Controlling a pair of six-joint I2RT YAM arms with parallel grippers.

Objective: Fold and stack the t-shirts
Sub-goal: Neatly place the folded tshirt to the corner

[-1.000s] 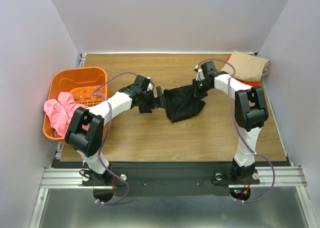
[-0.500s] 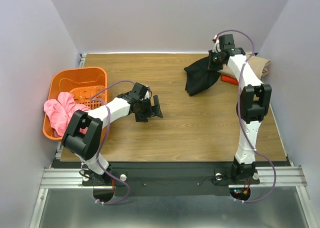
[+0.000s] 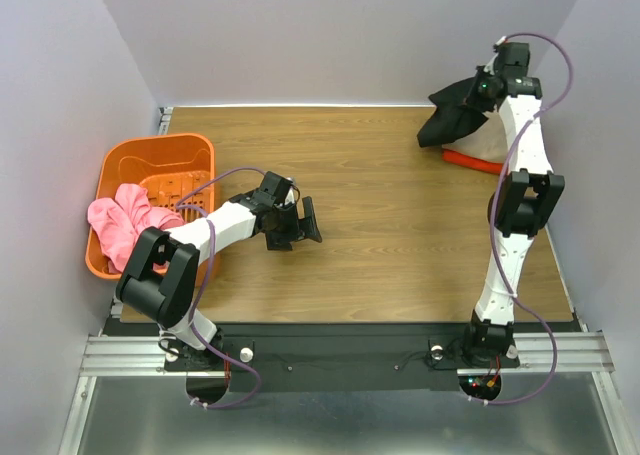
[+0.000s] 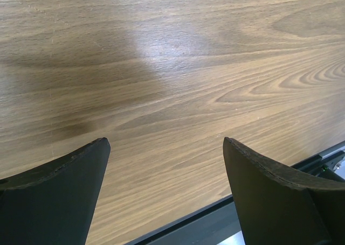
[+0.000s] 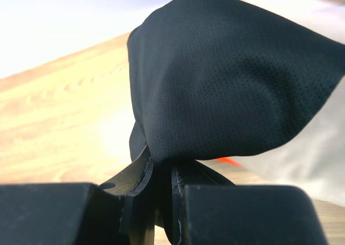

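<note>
While your right gripper hangs high over the far right corner, the black t-shirt dangles from it in a loose bunch, lifted clear of the table. In your right wrist view the fingers are pressed together on a pinch of the black mesh cloth, and the rest of the shirt balloons up and away from them.

Just below the hanging shirt, at the far right of the table, you can see a strip of the bright orange t-shirt poking out from beneath the tan t-shirt. Most of that pile is hidden behind the black cloth and the right arm, so you cannot tell how neatly it lies.

Your left gripper sits well apart from all this, low over the wood left of centre. Its jaws stand wide apart, with only bare wood grain between them in the left wrist view.

Further left, at the table's left edge, stands the orange basket. A pink cloth spills over its near left rim.
</note>
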